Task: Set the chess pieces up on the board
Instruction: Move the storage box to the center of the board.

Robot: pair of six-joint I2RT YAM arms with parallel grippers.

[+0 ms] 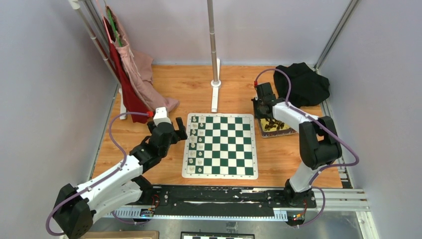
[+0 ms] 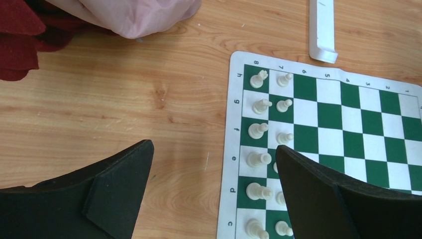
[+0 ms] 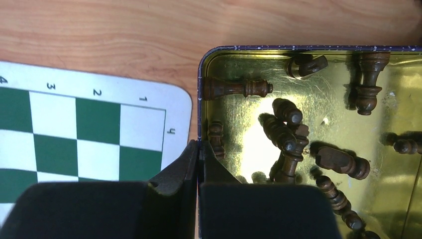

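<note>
Right fingers point(image 3: 174, 174) together at tin point(image 3: 234, 117) edge, left fingers point(image 2: 114, 199) wide astride board point(image 2: 231, 124) edge.

green board point(image 1: 229, 149) 1 | gold tin point(image 3: 239, 62) 1 | cream pieces point(image 2: 259, 79) 16 | dark pieces point(image 3: 236, 88): count unclear

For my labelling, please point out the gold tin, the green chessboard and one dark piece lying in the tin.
gold tin point(image 3: 331, 92): right wrist view, bare shiny floor.
green chessboard point(image 1: 221, 145): top external view, bare middle squares.
dark piece point(image 3: 234, 88): right wrist view, its stem.
</note>
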